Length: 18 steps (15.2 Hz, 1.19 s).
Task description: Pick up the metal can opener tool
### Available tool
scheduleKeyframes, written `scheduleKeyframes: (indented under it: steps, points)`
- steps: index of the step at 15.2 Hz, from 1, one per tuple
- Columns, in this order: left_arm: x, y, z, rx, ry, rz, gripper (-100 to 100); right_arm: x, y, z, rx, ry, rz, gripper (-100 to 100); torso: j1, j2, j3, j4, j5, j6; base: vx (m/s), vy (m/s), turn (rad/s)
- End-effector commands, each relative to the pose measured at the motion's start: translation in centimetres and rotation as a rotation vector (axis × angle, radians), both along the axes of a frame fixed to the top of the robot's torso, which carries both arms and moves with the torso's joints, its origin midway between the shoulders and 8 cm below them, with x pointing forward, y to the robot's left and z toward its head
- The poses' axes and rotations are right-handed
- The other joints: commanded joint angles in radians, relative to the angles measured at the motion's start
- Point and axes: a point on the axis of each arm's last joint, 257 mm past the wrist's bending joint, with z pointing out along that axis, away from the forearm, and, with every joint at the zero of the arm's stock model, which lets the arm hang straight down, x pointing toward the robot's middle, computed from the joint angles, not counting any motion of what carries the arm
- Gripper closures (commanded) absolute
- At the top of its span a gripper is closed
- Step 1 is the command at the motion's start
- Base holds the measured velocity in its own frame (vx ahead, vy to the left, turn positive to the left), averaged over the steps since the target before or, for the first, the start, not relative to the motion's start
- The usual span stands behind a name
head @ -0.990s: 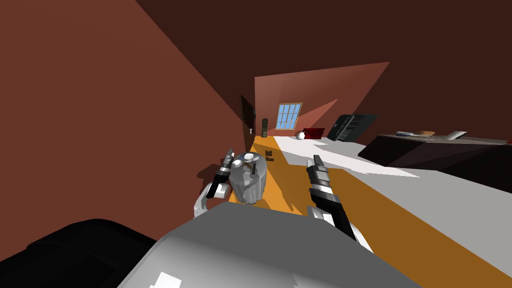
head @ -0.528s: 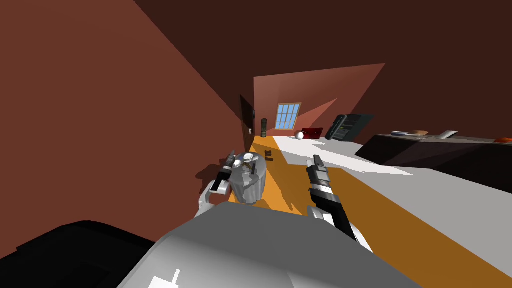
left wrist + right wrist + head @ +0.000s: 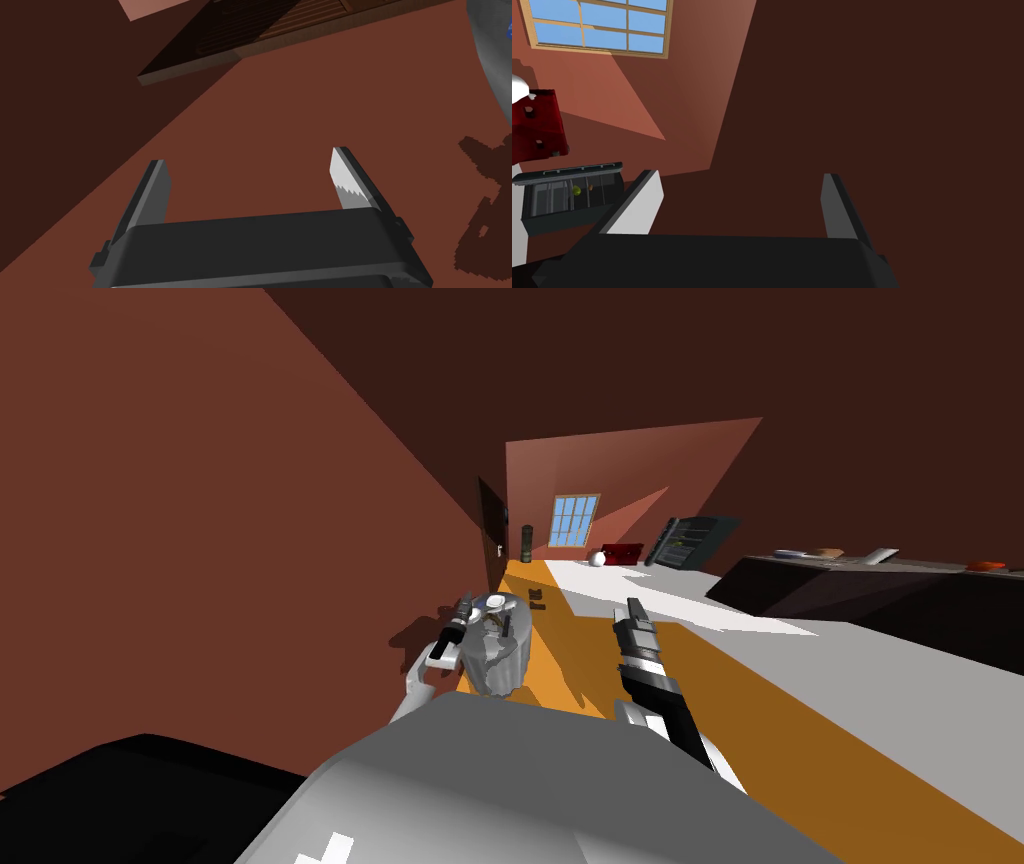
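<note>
Left gripper (image 3: 464, 604) is held beside the top rim of a grey bin (image 3: 495, 656), close to the red-brown wall (image 3: 300, 518); its two fingers (image 3: 345, 175) are seen spread apart with nothing between them, and they are aimed at the wall rather than at the bin, whose grey side (image 3: 492, 65) is caught only at the edge of the left wrist view. Right gripper (image 3: 632, 608) is raised over the orange floor strip (image 3: 600, 658), well apart from the bin, with its fingers likewise spread and empty.

Small things are heaped on the bin's top, among them a white round piece (image 3: 497, 602) and a bluish piece (image 3: 478, 614); the can opener is judged to lie in that heap, but it cannot be told apart there. Two small dark things (image 3: 537, 599) are also seen on the floor beyond the bin, and what they are cannot be told.

Little of the task is judged done: the bin has been reached, but nothing is grasped; the left gripper is not yet turned toward the heap, and the aiming, the closing on the tool and the lift are all left.
</note>
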Motion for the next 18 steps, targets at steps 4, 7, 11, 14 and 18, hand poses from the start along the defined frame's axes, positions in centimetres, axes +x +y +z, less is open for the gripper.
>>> scheduleKeyframes:
  steps: [4, 7, 11, 14, 18]
  points:
    - [1.9, 1.0, -4.3, -0.04, 0.137, 0.024, -100, 0.0, 0.0, 0.0, 0.0, 0.0, 0.0, 0, 0.0, 0.0, 0.0, 0.0, 0.0, 0.0, 0.001, 0.001, -0.034]
    - [2.7, 1.5, -6.5, -0.061, 0.21, 0.038, -100, 0.0, 0.0, 0.0, 0.0, 0.0, 0.0, 0, 0.0, 0.0, 0.0, 0.0, 0.0, 0.0, 0.001, 0.0, -0.021]
    - [3.3, 1.9, -8.7, -0.082, 0.282, 0.053, -100, 0.0, 0.0, 0.0, 0.0, 0.0, 0.0, 0, 0.0, 0.0, 0.0, 0.0, 0.0, 0.0, 0.001, 0.0, -0.021]
    - [3.8, 2.2, -10.7, -0.104, 0.349, 0.067, -100, 0.0, 0.0, 0.0, 0.0, 0.0, 0.0, 0, 0.0, 0.0, 0.0, 0.0, 0.0, 0.0, 0.001, 0.001, -0.025]
    - [4.7, 2.7, -13.9, -0.147, 0.457, 0.09, -100, 0.0, 0.0, 0.0, 0.0, 0.0, 0.0, 0, 0.0, 0.0, 0.0, 0.0, 0.0, 0.0, 0.001, 0.0, -0.024]
